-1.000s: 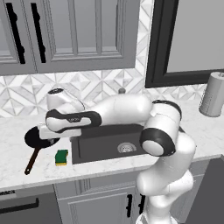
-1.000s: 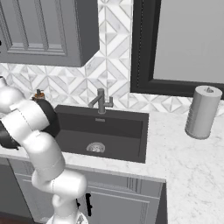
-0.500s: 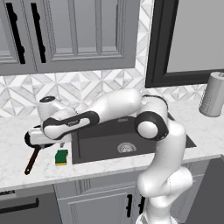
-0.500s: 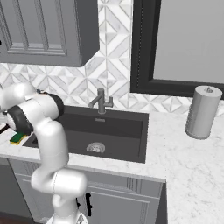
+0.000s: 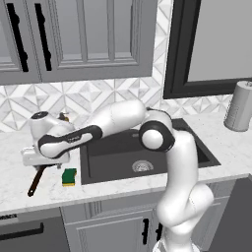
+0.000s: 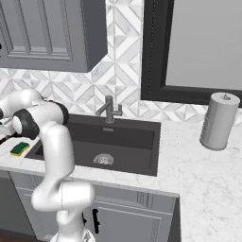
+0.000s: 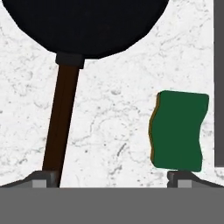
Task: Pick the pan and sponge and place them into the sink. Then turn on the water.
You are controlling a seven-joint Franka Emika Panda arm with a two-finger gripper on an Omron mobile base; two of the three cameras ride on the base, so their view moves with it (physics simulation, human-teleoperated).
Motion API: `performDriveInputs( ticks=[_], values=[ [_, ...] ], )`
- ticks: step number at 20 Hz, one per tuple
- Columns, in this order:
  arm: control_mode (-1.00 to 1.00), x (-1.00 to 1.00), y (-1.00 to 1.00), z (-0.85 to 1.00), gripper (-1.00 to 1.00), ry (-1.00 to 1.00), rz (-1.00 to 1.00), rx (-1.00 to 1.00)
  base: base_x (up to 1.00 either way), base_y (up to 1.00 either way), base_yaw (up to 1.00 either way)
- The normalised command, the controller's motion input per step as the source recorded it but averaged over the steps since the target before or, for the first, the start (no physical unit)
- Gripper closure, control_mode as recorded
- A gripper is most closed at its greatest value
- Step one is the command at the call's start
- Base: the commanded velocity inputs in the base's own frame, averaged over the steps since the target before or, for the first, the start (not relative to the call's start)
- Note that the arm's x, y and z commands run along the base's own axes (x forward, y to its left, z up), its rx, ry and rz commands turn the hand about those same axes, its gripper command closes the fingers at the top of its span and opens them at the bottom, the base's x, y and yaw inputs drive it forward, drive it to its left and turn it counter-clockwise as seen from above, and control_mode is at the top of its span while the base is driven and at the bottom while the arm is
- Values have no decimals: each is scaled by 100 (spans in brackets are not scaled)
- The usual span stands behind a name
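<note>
Black pan (image 7: 85, 24) and green sponge (image 7: 178, 131) are lying on the marble table (image 7: 113, 113) left of the sink (image 5: 147, 155). I'm hovering the tool (image 7: 111, 177), jaws spread wide, with the pan's handle (image 7: 61, 122) running lengthwise by one tip and the sponge by the other.

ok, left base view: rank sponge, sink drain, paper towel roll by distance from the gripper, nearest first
1. sponge: on the counter just right of the gripper, left of the sink.
2. sink drain: mid-basin, further right.
3. paper towel roll: far right of the counter.
</note>
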Motion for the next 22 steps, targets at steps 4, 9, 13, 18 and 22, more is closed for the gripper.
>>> performDriveInputs(
  ticks=[4,9,13,18,22],
  values=[
    [-100,1,10,-14,-100,0,0,0,0,0,0],
    [-100,3,15,-26,-100,0,0,0,0,0,0],
    [-100,5,6,-30,-100,0,0,0,0,0,0],
    [-100,10,4,-23,-100,0,0,0,0,0,0],
    [-100,13,11,-19,-100,0,0,0,0,0,0]
  ],
)
